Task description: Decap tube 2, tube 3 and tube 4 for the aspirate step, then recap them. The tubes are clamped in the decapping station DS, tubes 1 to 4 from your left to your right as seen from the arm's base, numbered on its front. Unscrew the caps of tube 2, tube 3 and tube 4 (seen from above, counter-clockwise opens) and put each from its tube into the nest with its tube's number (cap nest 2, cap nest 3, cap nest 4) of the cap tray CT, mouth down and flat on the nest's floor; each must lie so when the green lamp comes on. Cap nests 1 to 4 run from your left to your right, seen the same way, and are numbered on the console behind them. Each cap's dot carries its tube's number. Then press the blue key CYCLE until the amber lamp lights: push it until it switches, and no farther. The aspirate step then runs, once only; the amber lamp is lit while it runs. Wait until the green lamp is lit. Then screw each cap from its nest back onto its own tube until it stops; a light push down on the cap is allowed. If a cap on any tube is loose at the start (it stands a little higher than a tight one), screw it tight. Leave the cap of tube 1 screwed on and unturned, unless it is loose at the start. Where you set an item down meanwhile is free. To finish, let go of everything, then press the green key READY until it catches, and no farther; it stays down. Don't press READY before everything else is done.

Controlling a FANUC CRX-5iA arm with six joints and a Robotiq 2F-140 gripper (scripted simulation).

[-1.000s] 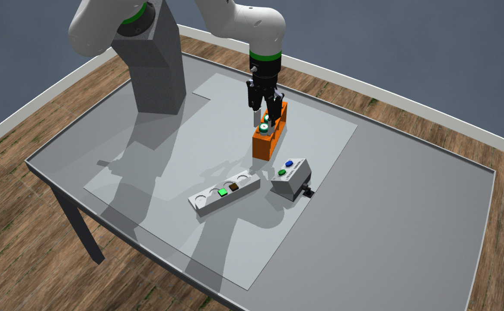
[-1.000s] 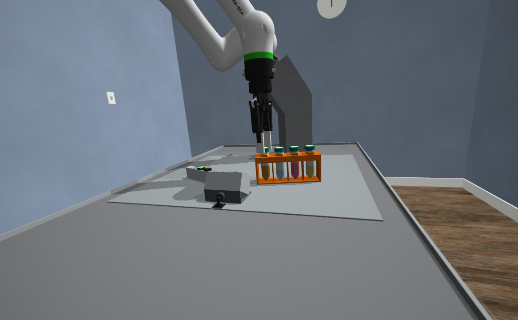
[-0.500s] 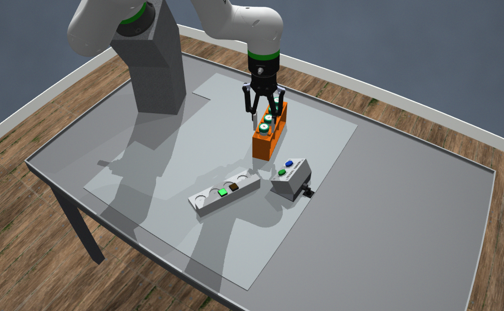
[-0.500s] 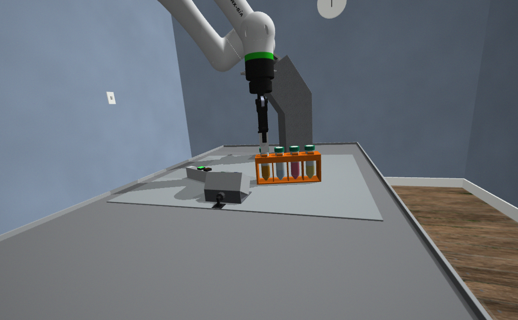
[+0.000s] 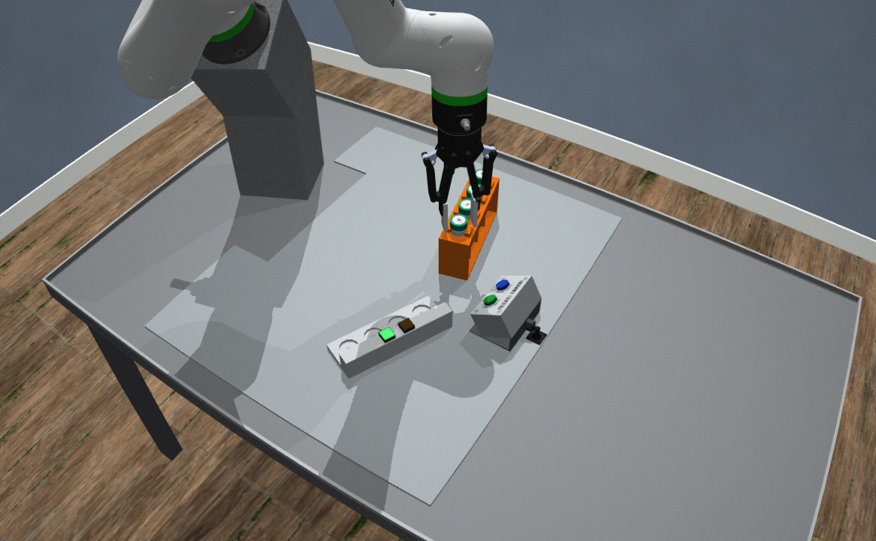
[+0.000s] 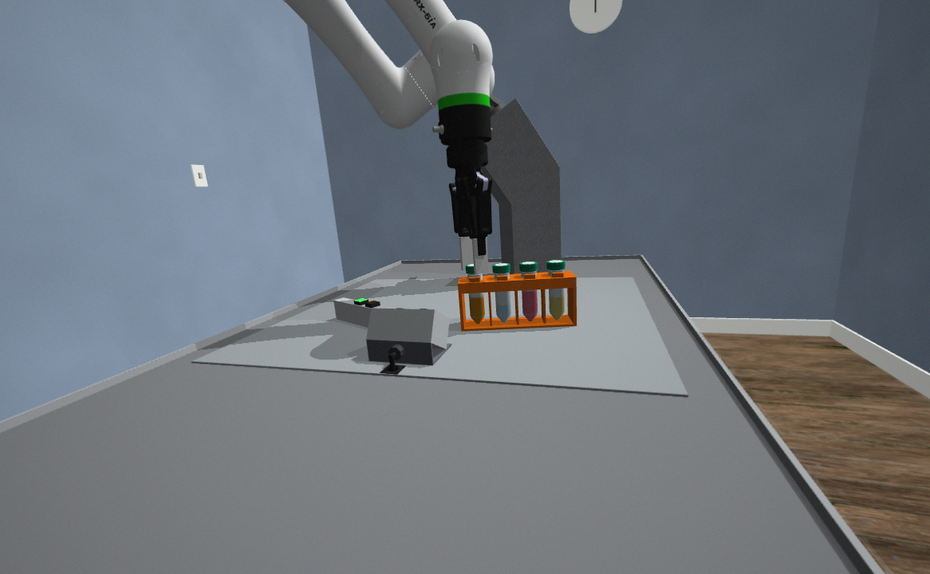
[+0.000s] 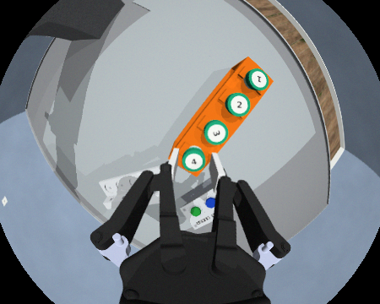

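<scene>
The gripper [image 7: 193, 157] hung over the orange station [image 5: 456, 258], near the table's back edge by the arm's base. Its fingers were apart, one on each side of the cap of tube 4 [image 7: 193, 161], not squeezing yet. I think it needed to squeeze evenly, stay straight up and turn gently.

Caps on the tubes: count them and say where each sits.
4, one on each tube in the orange station: cap 1, cap 2, cap 3, cap 4 flanked by the gripper fingers. None visible elsewhere.
</scene>
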